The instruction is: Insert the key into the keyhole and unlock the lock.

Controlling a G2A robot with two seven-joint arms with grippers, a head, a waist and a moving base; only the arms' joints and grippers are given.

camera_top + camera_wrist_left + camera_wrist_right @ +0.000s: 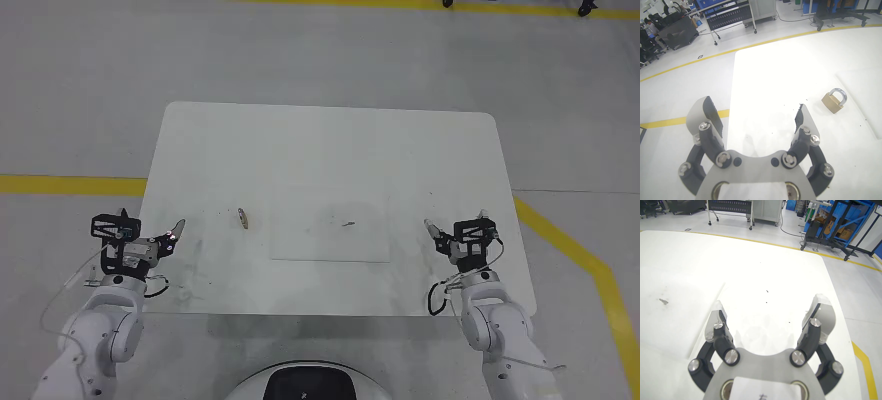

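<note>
A brass padlock (pixel 241 217) (pixel 832 103) with a silver shackle lies on the white table (pixel 330 140), left of centre. A small metal key (pixel 348 223) (pixel 664 301) rests on a thin white mat (pixel 330 245) (pixel 677 321) in the middle. My left gripper (pixel 150 230) (pixel 755 103) hovers open at the table's left edge, with the padlock a short way off to its right. At the table's right edge my right gripper (pixel 455 222) (pixel 769 300) is open, the key well to its left. Neither holds anything.
Small dark specks (pixel 767 291) dot the tabletop. Yellow floor tape (pixel 70 185) runs beside the table on both sides. Racks, carts and chairs stand far off in the room behind.
</note>
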